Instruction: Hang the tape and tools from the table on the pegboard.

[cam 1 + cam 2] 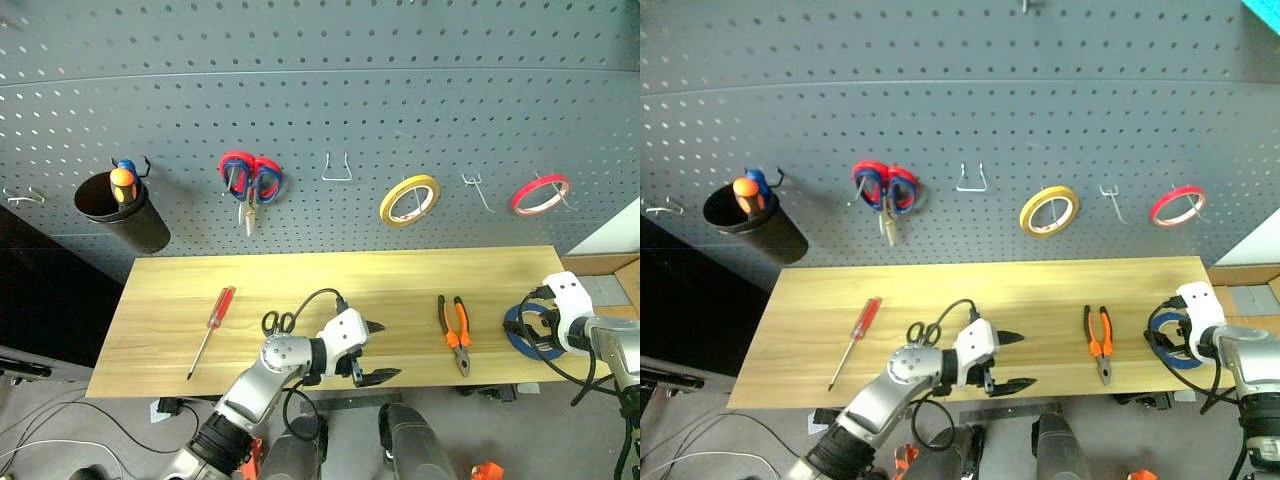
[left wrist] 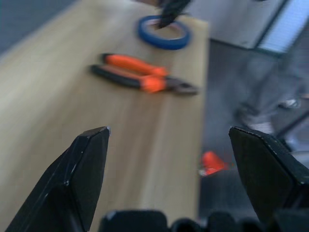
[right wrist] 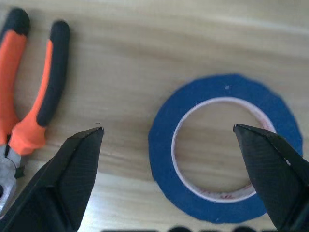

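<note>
On the table (image 1: 400, 275), from left to right, lie the red-handled screwdriver (image 1: 212, 330), the small black scissors (image 1: 278, 321), the orange-and-black pliers (image 1: 455, 333) and the blue tape (image 3: 224, 84). My right gripper (image 3: 167, 129) hangs open just above the tape, which lies flat at the table's right end, its fingers straddling the ring's left half. My left gripper (image 1: 375, 352) is open and empty near the front edge, between the scissors and the pliers, pointing right toward the pliers (image 2: 145, 77). The pegboard (image 1: 400, 90) rises behind the table.
On the pegboard hang red-and-blue scissors (image 1: 250, 180), a yellow tape ring (image 1: 409, 200), a red tape ring (image 1: 540, 194) and a black cup (image 1: 120, 210) holding an orange-and-blue screwdriver. Bare wire hooks (image 1: 337, 170) stand between them. Cables trail below the table's front edge.
</note>
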`<action>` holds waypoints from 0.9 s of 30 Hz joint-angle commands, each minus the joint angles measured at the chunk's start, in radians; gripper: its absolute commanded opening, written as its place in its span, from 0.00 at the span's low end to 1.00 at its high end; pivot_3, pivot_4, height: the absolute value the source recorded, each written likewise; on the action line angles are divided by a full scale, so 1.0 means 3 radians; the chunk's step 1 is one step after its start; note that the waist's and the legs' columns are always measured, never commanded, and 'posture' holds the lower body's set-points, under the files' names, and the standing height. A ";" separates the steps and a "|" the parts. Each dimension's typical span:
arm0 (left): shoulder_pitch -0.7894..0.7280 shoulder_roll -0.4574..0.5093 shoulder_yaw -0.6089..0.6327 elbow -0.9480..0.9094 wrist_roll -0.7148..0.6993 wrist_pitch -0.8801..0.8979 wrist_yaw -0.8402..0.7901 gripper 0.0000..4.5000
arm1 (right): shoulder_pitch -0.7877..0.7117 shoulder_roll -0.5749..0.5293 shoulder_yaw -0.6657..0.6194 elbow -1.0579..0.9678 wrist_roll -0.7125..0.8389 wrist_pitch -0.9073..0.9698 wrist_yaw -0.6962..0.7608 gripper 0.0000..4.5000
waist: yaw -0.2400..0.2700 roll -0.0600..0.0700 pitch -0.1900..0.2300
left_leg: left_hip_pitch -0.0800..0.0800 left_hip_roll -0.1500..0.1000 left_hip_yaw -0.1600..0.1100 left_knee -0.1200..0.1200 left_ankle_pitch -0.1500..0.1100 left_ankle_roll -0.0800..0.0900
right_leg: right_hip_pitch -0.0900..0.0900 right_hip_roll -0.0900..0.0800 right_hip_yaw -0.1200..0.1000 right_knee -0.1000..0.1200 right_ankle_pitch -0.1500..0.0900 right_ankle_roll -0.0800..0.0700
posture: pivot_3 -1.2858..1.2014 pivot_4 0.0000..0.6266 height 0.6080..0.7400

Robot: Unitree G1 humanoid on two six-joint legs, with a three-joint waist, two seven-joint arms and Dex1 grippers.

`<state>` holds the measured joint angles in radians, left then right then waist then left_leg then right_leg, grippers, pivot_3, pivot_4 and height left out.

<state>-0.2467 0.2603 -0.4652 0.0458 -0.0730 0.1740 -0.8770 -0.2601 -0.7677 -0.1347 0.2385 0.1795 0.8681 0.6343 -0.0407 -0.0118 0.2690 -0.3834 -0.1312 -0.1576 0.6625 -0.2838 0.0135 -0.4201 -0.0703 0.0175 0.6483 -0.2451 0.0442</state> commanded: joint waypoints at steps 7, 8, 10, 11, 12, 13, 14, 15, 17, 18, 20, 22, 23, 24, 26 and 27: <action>0.0076 0.0000 0.0091 -0.0524 -0.0158 0.0374 0.0049 0.93 | -0.0136 0.0201 0.0003 0.0390 -0.0022 -0.0049 -0.0153 1.00 | -0.0039 -0.0004 0.0115 | -0.0005 0.0001 0.0003 -0.0001 0.0004 -0.0006 | -0.0005 0.0000 0.0001 0.0000 0.0000 0.0000 | 0.47 0.61 1.00; 0.0101 0.0030 0.0099 -0.0586 -0.0168 0.0403 0.0044 0.93 | -0.0138 0.0213 -0.0003 0.0404 -0.0019 -0.0038 -0.0169 1.00 | -0.0041 -0.0005 0.0127 | -0.0005 0.0001 0.0003 -0.0001 0.0004 -0.0006 | -0.0005 0.0000 0.0001 -0.0001 0.0000 0.0000 | 0.47 0.62 1.00; 0.0136 0.0109 0.0136 -0.0726 -0.0198 0.0486 0.0040 0.93 | -0.0149 0.0251 -0.0031 0.0490 -0.0007 -0.0023 -0.0212 1.00 | -0.0040 -0.0016 0.0144 | -0.0005 0.0001 0.0003 -0.0001 0.0003 -0.0006 | -0.0005 0.0000 0.0001 -0.0002 0.0000 0.0000 | 0.47 0.63 1.00; 0.0145 0.0141 0.0153 -0.0780 -0.0207 0.0518 0.0044 0.93 | -0.0148 0.0267 -0.0041 0.0522 -0.0004 -0.0034 -0.0229 1.00 | -0.0039 -0.0024 0.0155 | -0.0005 0.0001 0.0003 0.0000 0.0003 -0.0005 | -0.0005 0.0000 0.0002 -0.0002 0.0000 0.0000 | 0.47 0.63 1.00; 0.0146 0.0168 0.0174 -0.0826 -0.0220 0.0550 0.0049 0.94 | -0.0148 0.0291 -0.0075 0.0538 0.0008 -0.0036 -0.0264 0.96 | -0.0039 -0.0027 0.0158 | -0.0005 0.0001 0.0003 0.0001 0.0002 -0.0003 | -0.0004 0.0000 0.0001 -0.0001 0.0000 0.0000 | 0.47 0.63 1.00; 0.0146 0.0183 0.0186 -0.0853 -0.0230 0.0572 0.0055 0.94 | -0.0146 0.0306 -0.0097 0.0543 0.0016 -0.0039 -0.0288 0.91 | -0.0037 -0.0030 0.0160 | -0.0005 0.0001 0.0002 0.0001 0.0001 -0.0002 | -0.0004 0.0000 0.0001 -0.0002 0.0001 0.0001 | 0.47 0.63 1.00; 0.0134 0.0197 0.0212 -0.0885 -0.0254 0.0608 0.0057 0.94 | -0.0130 0.0318 -0.0112 0.0532 0.0018 -0.0044 -0.0310 0.86 | -0.0035 -0.0031 0.0161 | -0.0005 0.0001 0.0002 0.0001 0.0001 -0.0001 | -0.0004 0.0000 0.0000 -0.0002 0.0001 0.0001 | 0.47 0.63 1.00; 0.0119 0.0206 0.0234 -0.0912 -0.0277 0.0640 0.0058 0.94 | -0.0105 0.0327 -0.0122 0.0503 0.0020 -0.0040 -0.0327 0.80 | -0.0033 -0.0032 0.0162 | -0.0005 0.0001 0.0002 0.0001 0.0001 -0.0001 | -0.0003 0.0000 0.0000 -0.0002 0.0001 0.0001 | 0.47 0.63 1.00; 0.0086 0.0211 0.0271 -0.0935 -0.0310 0.0677 0.0049 0.94 | -0.0061 0.0339 -0.0133 0.0429 0.0027 -0.0015 -0.0347 0.65 | -0.0032 -0.0032 0.0162 | -0.0005 0.0001 0.0002 0.0001 0.0001 -0.0002 | -0.0003 0.0000 0.0000 -0.0003 0.0001 0.0001 | 0.47 0.62 1.00; 0.0068 0.0212 0.0280 -0.0930 -0.0321 0.0682 0.0044 0.94 | -0.0045 0.0346 -0.0148 0.0391 0.0036 0.0006 -0.0357 0.58 | -0.0032 -0.0032 0.0162 | -0.0005 0.0001 0.0002 0.0000 0.0001 -0.0002 | -0.0003 0.0000 -0.0001 -0.0004 0.0001 0.0002 | 0.47 0.62 1.00; 0.0014 0.0201 0.0298 -0.0889 -0.0340 0.0677 0.0035 0.94 | -0.0020 0.0351 -0.0175 0.0323 0.0056 0.0042 -0.0366 0.42 | -0.0032 -0.0032 0.0162 | -0.0005 0.0001 0.0002 -0.0001 0.0003 -0.0005 | -0.0004 0.0000 -0.0001 -0.0004 0.0001 0.0002 | 0.47 0.61 1.00; -0.0084 0.0160 0.0328 -0.0834 -0.0390 0.0670 0.0025 0.94 | 0.0029 0.0351 -0.0220 0.0181 0.0094 0.0083 -0.0360 0.30 | -0.0032 -0.0032 0.0162 | -0.0005 0.0001 0.0002 0.0000 0.0003 -0.0006 | -0.0004 0.0000 -0.0001 -0.0004 0.0001 0.0002 | 0.46 0.60 1.00; -0.0130 0.0140 0.0341 -0.0806 -0.0408 0.0664 0.0022 0.94 | 0.0052 0.0351 -0.0242 0.0108 0.0112 0.0101 -0.0360 0.21 | -0.0033 -0.0032 0.0162 | -0.0005 0.0001 0.0003 0.0000 0.0003 -0.0006 | -0.0004 0.0000 -0.0001 -0.0003 0.0001 0.0002 | 0.46 0.59 1.00; -0.0170 0.0121 0.0356 -0.0780 -0.0427 0.0658 0.0016 0.94 | 0.0078 0.0347 -0.0261 0.0039 0.0129 0.0116 -0.0360 0.13 | -0.0034 -0.0032 0.0161 | -0.0005 0.0001 0.0002 0.0000 0.0003 -0.0006 | -0.0004 0.0000 -0.0001 -0.0003 0.0001 0.0002 | 0.46 0.59 1.00; -0.0266 0.0077 0.0379 -0.0696 -0.0458 0.0636 0.0004 0.94 | 0.0137 0.0323 -0.0295 -0.0129 0.0148 0.0141 -0.0382 0.08 | -0.0040 -0.0030 0.0161 | -0.0005 0.0001 0.0002 0.0000 0.0004 -0.0006 | -0.0004 0.0000 -0.0001 -0.0003 0.0001 0.0002 | 0.44 0.56 1.00; -0.0314 0.0040 0.0407 -0.0676 -0.0496 0.0636 0.0009 0.94 | 0.0214 0.0294 -0.0385 -0.0350 0.0194 0.0198 -0.0400 0.08 | -0.0045 -0.0027 0.0160 | -0.0005 0.0001 0.0003 0.0000 0.0004 -0.0007 | -0.0004 0.0000 -0.0001 -0.0003 0.0001 0.0002 | 0.44 0.56 1.00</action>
<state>-0.3277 0.2887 -0.3561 -0.1516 -0.1918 0.3814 -0.8656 -0.2268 -0.6607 -0.1898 0.2351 0.2196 0.9070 0.5210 -0.0540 -0.0200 0.3170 -0.3851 -0.1311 -0.1562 0.6625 -0.2826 0.0114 -0.4217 -0.0703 0.0174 0.6473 -0.2447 0.0450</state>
